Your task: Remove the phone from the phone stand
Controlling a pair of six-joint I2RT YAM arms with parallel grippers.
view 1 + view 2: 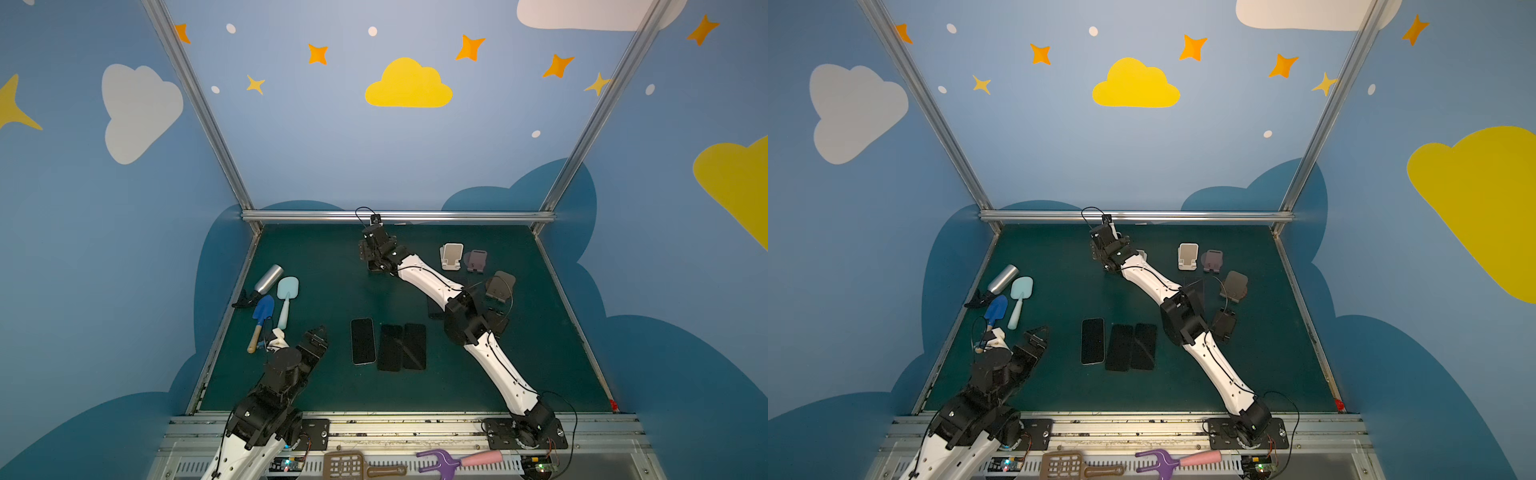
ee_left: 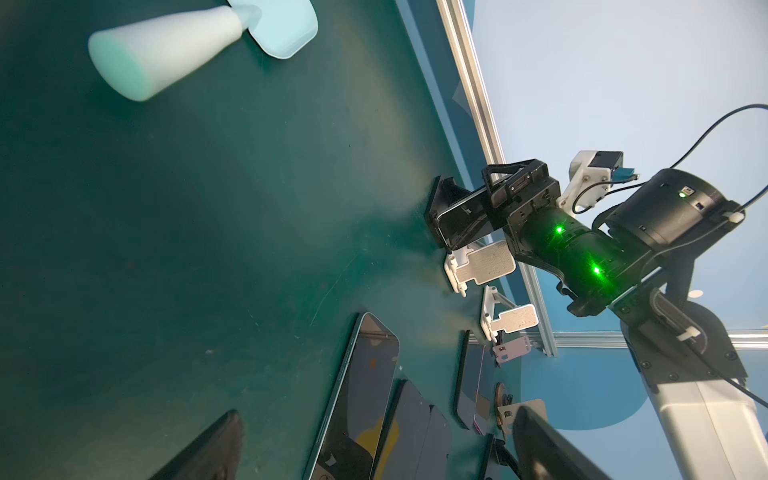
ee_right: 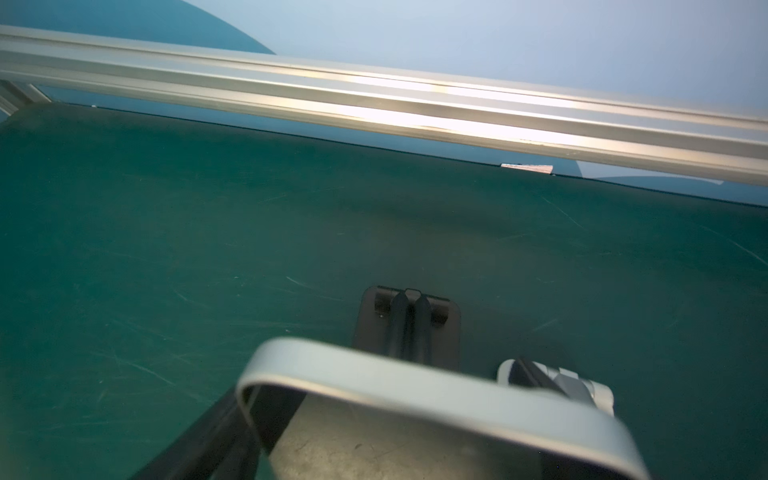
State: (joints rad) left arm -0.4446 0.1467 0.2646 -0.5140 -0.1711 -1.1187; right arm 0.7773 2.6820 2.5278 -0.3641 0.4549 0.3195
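Phone [image 3: 395, 436] leaning in the black stand [image 3: 368, 328] at the tabletop's [image 1: 324, 257] far side, its width straddled by your right tool [image 2: 467, 216] for lifting out, though you cannot tell whether it pinches; your left tool [image 1: 319, 332] hangs spread.

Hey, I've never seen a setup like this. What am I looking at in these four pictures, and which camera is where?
These are two robot arms fixed at the front of a green table. Two pictures look down from overhead, side by side; the other two come from a camera on each arm's wrist. Each arm ends in a pincer. The left pincer is open and empty. The right pincer reaches to the back, its jaws either side of a phone at a black stand; whether it squeezes, I cannot tell. Three flat phones lie side by side mid-table, spare stands sit toward the right, small spades and a silver bottle toward the left.
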